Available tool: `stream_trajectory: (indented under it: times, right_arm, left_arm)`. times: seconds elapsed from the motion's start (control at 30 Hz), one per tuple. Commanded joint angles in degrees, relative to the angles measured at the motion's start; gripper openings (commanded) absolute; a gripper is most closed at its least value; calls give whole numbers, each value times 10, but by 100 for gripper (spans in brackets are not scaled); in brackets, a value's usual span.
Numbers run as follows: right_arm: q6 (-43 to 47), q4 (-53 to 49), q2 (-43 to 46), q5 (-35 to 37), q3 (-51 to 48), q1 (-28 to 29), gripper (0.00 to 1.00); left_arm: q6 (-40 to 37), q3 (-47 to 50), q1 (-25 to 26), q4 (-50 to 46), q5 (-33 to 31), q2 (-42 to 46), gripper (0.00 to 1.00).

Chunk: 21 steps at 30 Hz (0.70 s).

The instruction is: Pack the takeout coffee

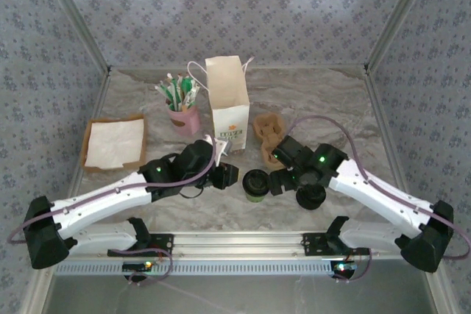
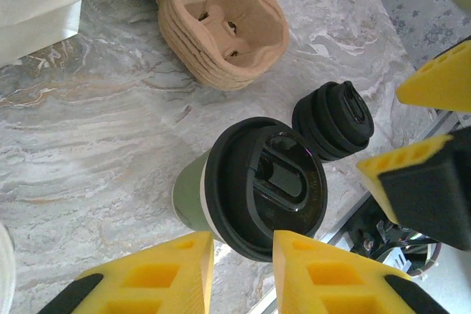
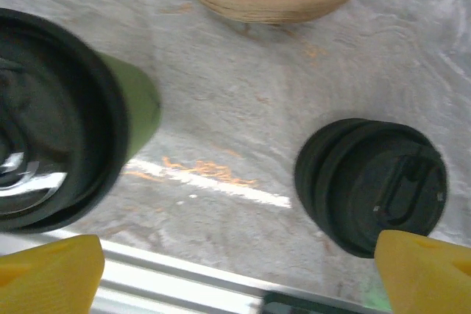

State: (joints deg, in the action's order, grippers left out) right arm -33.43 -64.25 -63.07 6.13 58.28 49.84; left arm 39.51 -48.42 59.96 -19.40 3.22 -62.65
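The takeout coffee (image 1: 256, 184) stands near the table's front, a green-sided paper cup with a black lid (image 2: 266, 185). My left gripper (image 2: 243, 255) sits just left of it (image 1: 229, 176). Its yellow fingers are a narrow gap apart with nothing between them, tips short of the lid's rim. My right gripper (image 3: 239, 277) is wide open, with the cup (image 3: 51, 148) off its left fingertip and a stack of black lids (image 3: 372, 182) by its right fingertip. In the top view it (image 1: 283, 180) hangs between the cup and the lids (image 1: 310, 196). The white paper bag (image 1: 227, 104) stands open behind.
A stack of brown cup carriers (image 1: 269, 131) lies right of the bag, also seen from the left wrist (image 2: 221, 23). A pink cup of sachets (image 1: 184, 117) and a tray of napkins (image 1: 114, 143) are at the left. The metal rail (image 1: 243, 244) edges the table's front.
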Motion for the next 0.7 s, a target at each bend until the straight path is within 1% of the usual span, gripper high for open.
stream_trajectory:
  times: [0.0,0.07,0.13,0.3,0.37,0.43,0.67]
  right_arm:
    - [-7,32,14,-55,30,16,93]
    - [-12,45,1,-66,42,26,90]
    - [-14,48,-16,-61,55,32,89]
    - [-12,41,-72,-36,95,53,85]
    - [-11,38,-88,-28,96,57,81]
    - [-10,37,-101,-20,120,60,77]
    - [-3,26,-152,-5,145,73,76]
  left_arm:
    - [-2,-20,4,9,-5,0,28]
    - [-1,-18,3,7,-10,5,27]
    - [-1,-18,3,5,-11,10,28]
    - [-1,-14,3,-9,-22,29,27]
    - [-1,-10,2,-14,-27,38,27]
    - [0,-4,2,-17,-31,47,27]
    - [2,9,-6,-22,-33,66,28]
